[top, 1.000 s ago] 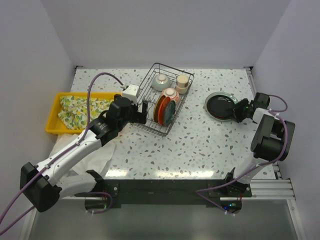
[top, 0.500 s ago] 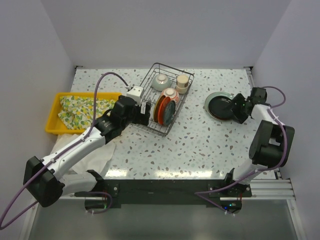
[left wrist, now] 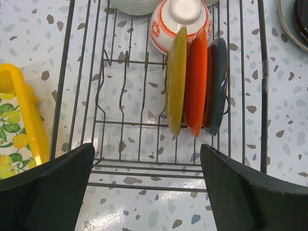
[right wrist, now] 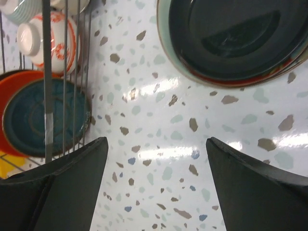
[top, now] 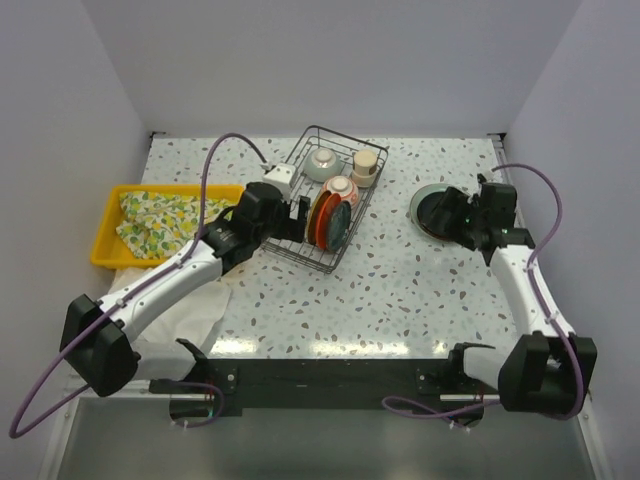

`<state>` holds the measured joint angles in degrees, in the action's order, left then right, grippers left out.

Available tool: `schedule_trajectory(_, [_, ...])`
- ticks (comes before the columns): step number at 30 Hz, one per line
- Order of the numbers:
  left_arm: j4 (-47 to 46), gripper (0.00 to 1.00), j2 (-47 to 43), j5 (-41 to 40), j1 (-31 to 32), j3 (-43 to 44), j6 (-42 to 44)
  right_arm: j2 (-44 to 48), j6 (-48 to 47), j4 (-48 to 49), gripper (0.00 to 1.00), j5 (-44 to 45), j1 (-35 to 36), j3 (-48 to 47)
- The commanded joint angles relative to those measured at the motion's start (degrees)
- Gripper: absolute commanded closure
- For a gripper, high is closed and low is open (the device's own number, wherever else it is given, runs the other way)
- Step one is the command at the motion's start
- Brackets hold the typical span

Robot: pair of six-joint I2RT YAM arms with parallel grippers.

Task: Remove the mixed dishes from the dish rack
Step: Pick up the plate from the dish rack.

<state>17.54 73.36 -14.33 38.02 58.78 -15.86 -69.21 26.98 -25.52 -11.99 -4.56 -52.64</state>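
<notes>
Plate [right wrist: 236, 33] dropped off, right gripper [right wrist: 154, 192] freed.
The right gripper has spread wide and drawn back, leaving the black plate on the pile right of the dish rack [left wrist: 130, 125]. The left gripper [left wrist: 147, 192], wide and empty, has advanced over the rack's near edge toward three upright plates [left wrist: 195, 82]. Bowls [top: 322, 162] and cup [top: 366, 165] still wait inside.

The speckled white stone-look tabletop [right wrist: 159, 154] is polished to a gloss, and lamp glare is mirrored at the centre of the right wrist view. The rectangular black wire dish rack [left wrist: 144, 169] is formed of thin metal rod with a dull dark coating. The yellow round plate [left wrist: 176, 82], the orange-red round plate [left wrist: 196, 82] and the dark teal round plate [left wrist: 217, 86] are glazed and shiny, as is the black round plate [right wrist: 231, 33] at upper right. The yellow plastic tray [left wrist: 29, 120] is smooth, and the lemon-printed cloth [left wrist: 9, 149] is matt and woven.
</notes>
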Motion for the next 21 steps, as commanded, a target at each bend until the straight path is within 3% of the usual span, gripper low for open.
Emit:
schedule_trajectory(1, [-1.63,0.05,3.53,-0.09,0.04,4.93,-0.14,8.37,0.44,1.08,0.11,0.30,2.45,7.70])
schedule_trajectory(7, [-0.49,0.14,10.47,-1.75,0.39,10.82,-0.31,18.58,1.76,-0.05,0.08,-2.25,3.15,14.49])
schedule_trajectory(16, [1.18,0.46,20.15,-8.25,1.97,19.52,0.74,22.36,0.00,-2.78,0.08,-3.66,3.50,16.69])
schedule_trajectory(21, [0.83,0.49,23.66,-8.17,2.41,20.84,0.48,22.45,0.09,-1.82,0.07,-3.83,4.12,17.66])
